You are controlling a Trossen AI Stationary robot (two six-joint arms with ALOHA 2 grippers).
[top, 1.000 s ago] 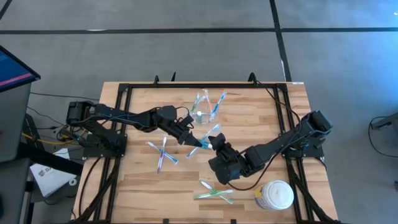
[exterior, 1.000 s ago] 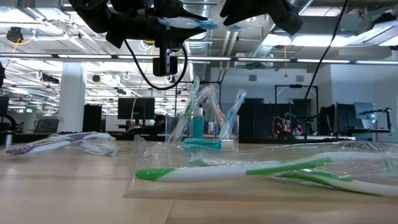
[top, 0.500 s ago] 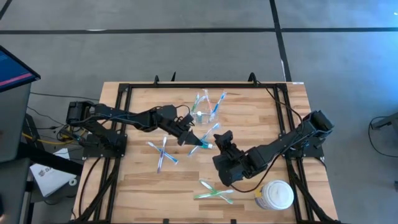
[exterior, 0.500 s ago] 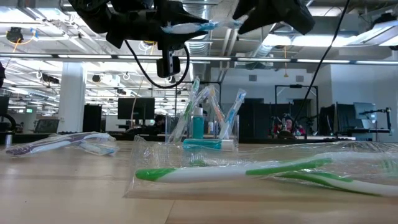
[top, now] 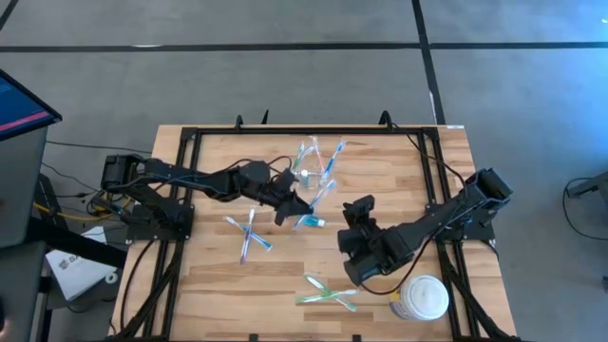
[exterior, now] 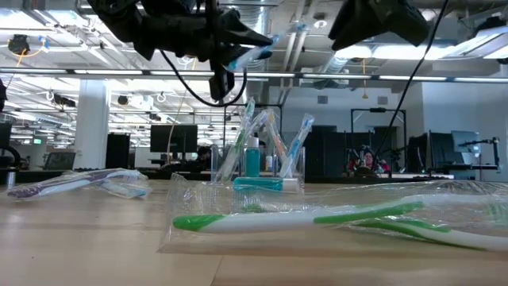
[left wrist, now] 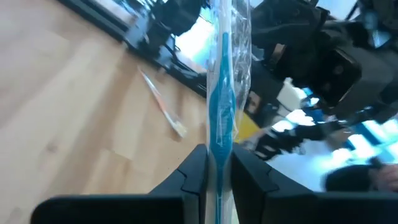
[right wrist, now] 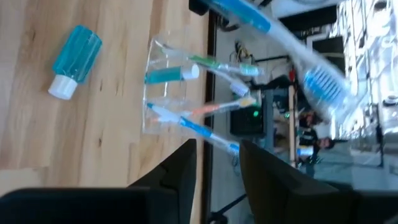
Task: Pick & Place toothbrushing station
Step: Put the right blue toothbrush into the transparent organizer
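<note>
My left gripper (top: pixel 295 207) hangs above the table's middle, shut on a blue toothbrush (top: pixel 319 197) in a clear wrapper. The brush slants upward in the low view (exterior: pixel 270 44). My right gripper (top: pixel 357 215) stands open to the right of the brush, with nothing between its fingers (right wrist: pixel 217 168). The clear holder (top: pixel 312 163) stands upright on the table behind them, with several toothbrushes and a teal tube leaning in it (right wrist: pixel 163 93). Another teal tube (right wrist: pixel 76 59) lies flat on the wood in front of the holder (top: pixel 309 222). My left gripper pinches the wrapped blue toothbrush by its handle (left wrist: pixel 219 155) between its two fingers, coming roughly level from the table's left. The brush sticks out past the fingertips and slants up, bristle head (right wrist: pixel 323 84) farthest away. It hangs clear of the table.
Wrapped purple and blue toothbrushes (top: pixel 249 234) lie crossed at the left of centre. Green ones in wrappers (top: pixel 328 294) lie near the front edge (exterior: pixel 317 218). A white lidded jar (top: pixel 421 299) stands at the front right. A black frame (top: pixel 313 133) runs along the table's edges.
My right gripper has drawn away from the toothbrush's free end, toward the table's right edge, and has rolled. My left gripper has stayed in place and rolled. The brush, level before, now slants with its free end higher.
</note>
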